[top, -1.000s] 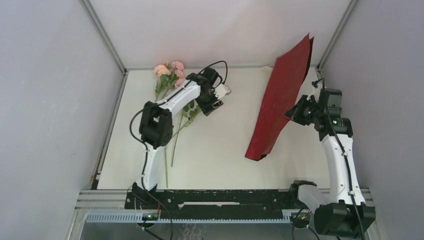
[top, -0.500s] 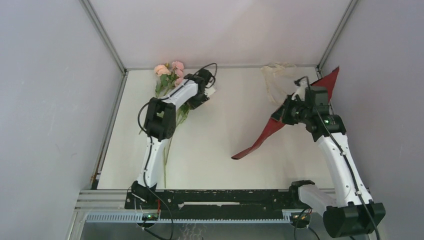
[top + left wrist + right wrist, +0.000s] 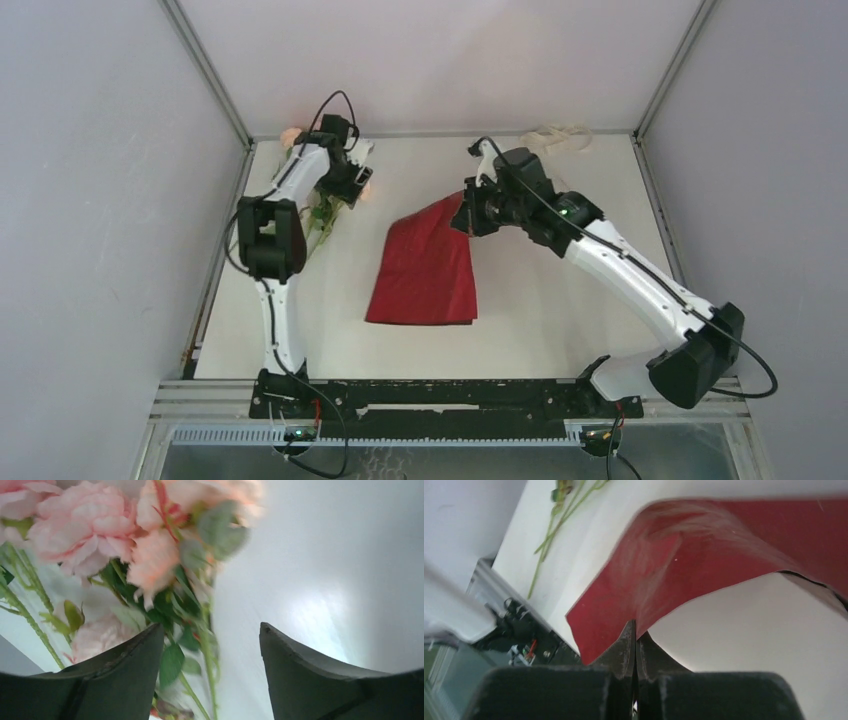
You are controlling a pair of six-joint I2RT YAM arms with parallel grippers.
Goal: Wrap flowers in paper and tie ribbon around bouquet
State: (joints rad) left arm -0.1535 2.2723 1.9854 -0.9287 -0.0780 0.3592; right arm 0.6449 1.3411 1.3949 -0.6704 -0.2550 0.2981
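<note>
My open left fingers [image 3: 352, 182] have the flowers [image 3: 90, 530] at 11 o'clock, stalks toward 6; my right fingers [image 3: 635, 635] clamp the paper [image 3: 425, 265].

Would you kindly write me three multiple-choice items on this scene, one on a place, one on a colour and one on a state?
1. Where on the table does the ribbon lie?
A. near left corner
B. far edge, right of centre
C. dead centre

2. What colour is the paper?
A. dark red
B. blue
C. green

3. How is the right pincer?
A. wide open
B. out of view
C. shut on the paper's edge

Key:
1 B, its cream loops lie by the back wall.
2 A, the sheet shows dark red in both views.
3 C, the right wrist view shows the fingers pressed together on the sheet's edge.
</note>
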